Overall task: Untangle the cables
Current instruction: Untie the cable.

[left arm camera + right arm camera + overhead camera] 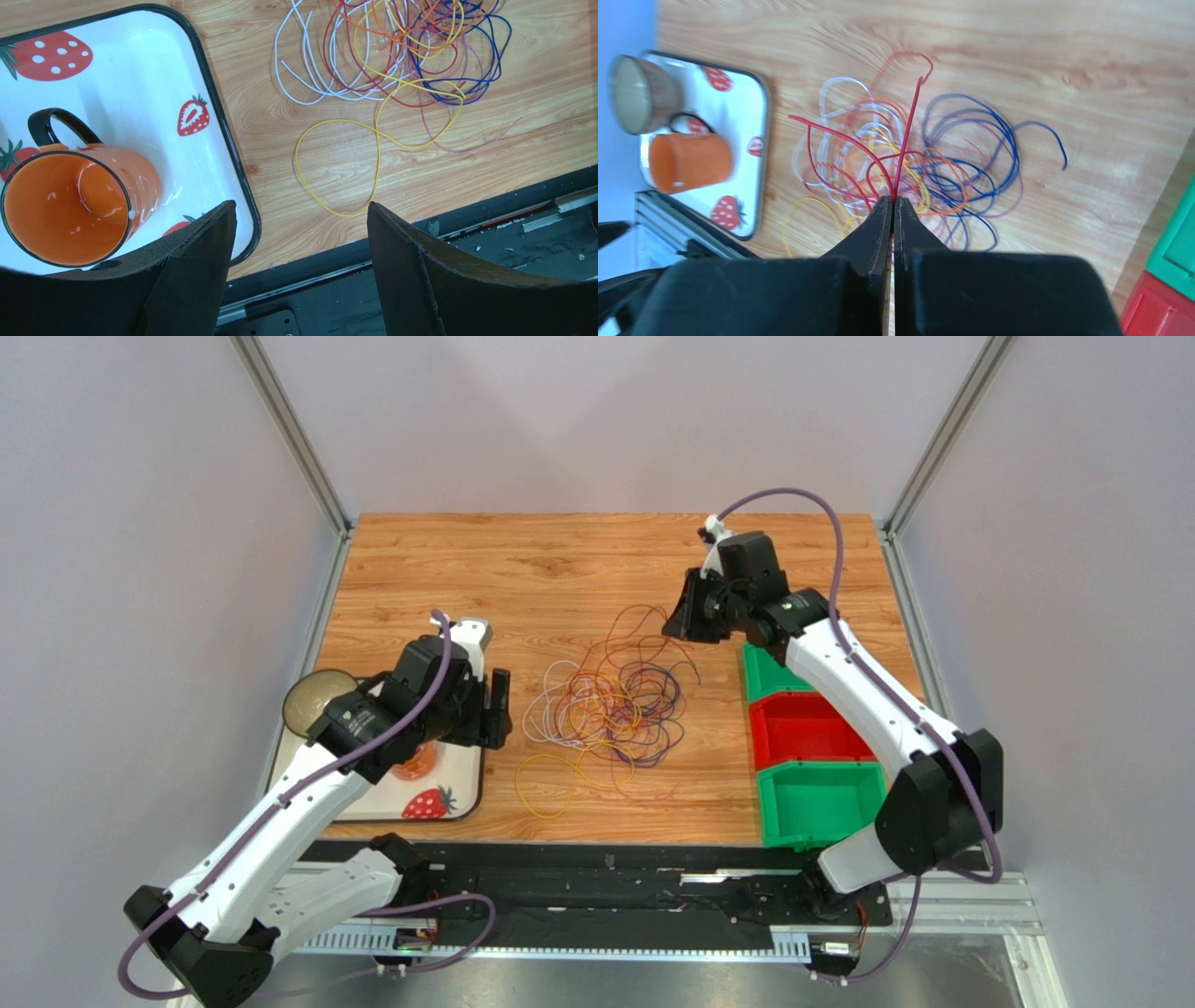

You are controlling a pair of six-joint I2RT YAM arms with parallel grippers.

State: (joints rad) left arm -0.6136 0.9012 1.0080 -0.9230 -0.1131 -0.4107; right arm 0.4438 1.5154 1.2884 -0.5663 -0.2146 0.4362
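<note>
Nearest the table's front edge [673, 819] a single yellow loop [337, 164] lies flat, apart from everything but the heap behind it, which it joins. Behind it we find the cables [617, 707]: hair-thin strands in white, yellow, orange, red, purple and blue, coiled over one another in a loose heap at the middle of the table. In the top view, the heap's long axis runs from near-left to far-right.

To the left, the left gripper [300, 210] hangs over the right rim of the strawberry-print tray [140, 70], fingers spread wide with nothing between them. Its arm reaches forward from the base, bent at the elbow. An orange mug [70, 210] stands on the tray.

Farther back, the right gripper [894, 203] is clamped on a red cable [906, 126]. This strand rises out of the heap toward the far-right. The right arm extends over the green bin [821, 805] and red bin [807, 728], with its wrist turned left toward the heap.
</note>
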